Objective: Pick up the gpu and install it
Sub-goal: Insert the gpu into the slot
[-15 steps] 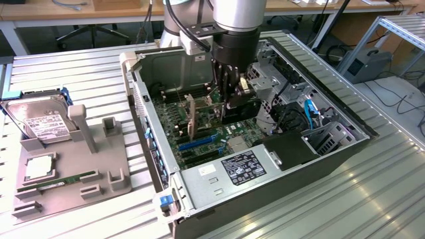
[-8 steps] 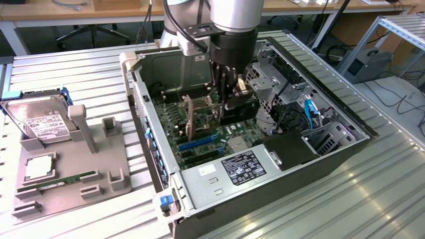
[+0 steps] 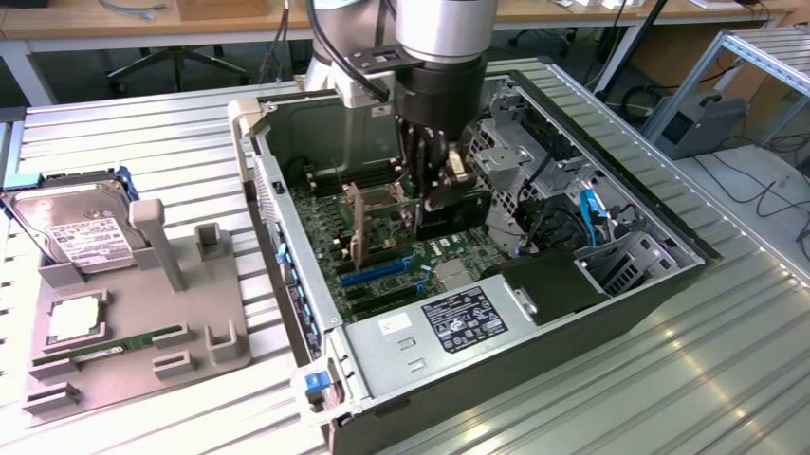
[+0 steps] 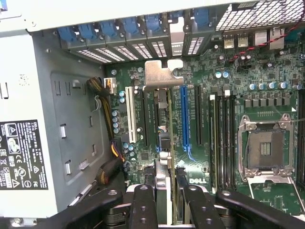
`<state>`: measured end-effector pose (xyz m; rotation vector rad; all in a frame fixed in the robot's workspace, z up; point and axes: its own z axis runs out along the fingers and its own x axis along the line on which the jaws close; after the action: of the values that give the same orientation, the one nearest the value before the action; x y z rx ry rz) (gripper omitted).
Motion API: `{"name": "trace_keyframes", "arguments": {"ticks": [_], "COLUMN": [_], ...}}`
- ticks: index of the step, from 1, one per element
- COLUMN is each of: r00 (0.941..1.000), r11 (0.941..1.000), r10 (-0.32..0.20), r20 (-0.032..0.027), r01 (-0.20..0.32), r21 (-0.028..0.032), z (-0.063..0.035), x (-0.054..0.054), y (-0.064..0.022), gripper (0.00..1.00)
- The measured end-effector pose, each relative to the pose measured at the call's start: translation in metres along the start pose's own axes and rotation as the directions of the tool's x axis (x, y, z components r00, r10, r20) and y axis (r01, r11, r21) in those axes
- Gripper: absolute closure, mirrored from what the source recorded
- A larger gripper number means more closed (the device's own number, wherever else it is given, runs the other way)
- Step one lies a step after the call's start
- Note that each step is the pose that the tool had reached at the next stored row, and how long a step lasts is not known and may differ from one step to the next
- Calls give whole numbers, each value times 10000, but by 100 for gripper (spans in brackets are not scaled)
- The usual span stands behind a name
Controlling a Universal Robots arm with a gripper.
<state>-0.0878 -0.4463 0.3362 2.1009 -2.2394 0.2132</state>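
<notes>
Ribbed metal bench (image 3: 708, 370) carries an open PC case (image 3: 633, 284) lying on its side, walls all round the motherboard (image 4: 267, 86). Grey parts tray (image 3: 127, 351) sits at the exterior view's left, close beside the case, with a hard drive (image 3: 79, 232) and a RAM stick (image 3: 108, 349) on it. The arm reaches down inside the case, power supply (image 3: 462, 322) near on one side and the drive cage (image 3: 506, 156) close on the other, so little side room. End effector (image 4: 167, 200) pinches the gpu (image 3: 377, 227) by its top edge; card stands upright, edge-on over the motherboard slots, beside the blue slot (image 4: 185, 117), its silver bracket (image 4: 159, 76) up at the rear slot openings.
</notes>
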Motion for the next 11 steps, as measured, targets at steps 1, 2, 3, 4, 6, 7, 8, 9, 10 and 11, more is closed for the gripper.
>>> {"name": "trace_keyframes", "arguments": {"ticks": [1,2,3,4,6,7,8,9,10,11], "r00": [10000,10000,10000,10000,9998,9994,9987,9978,9969,9959], "r11": [10000,10000,10000,10000,10000,10000,10000,10000,10000,10000], "r10": [0,-1,-2,-1,11,17,25,33,40,46], "r20": [-2,-2,-3,7,221,351,514,658,783,901], "r01": [0,1,2,1,-11,-17,-24,-31,-35,-41], "r21": [0,0,1,0,-14,-23,-35,-44,-53,-62], "z": [1,1,1,2,3,3,2,3,3,2], "x": [0,0,0,0,1,0,1,1,2,2], "y": [4,4,4,5,5,5,5,5,5,5], "gripper": [73,73,73,73,73,73,73,73,73,73]}}
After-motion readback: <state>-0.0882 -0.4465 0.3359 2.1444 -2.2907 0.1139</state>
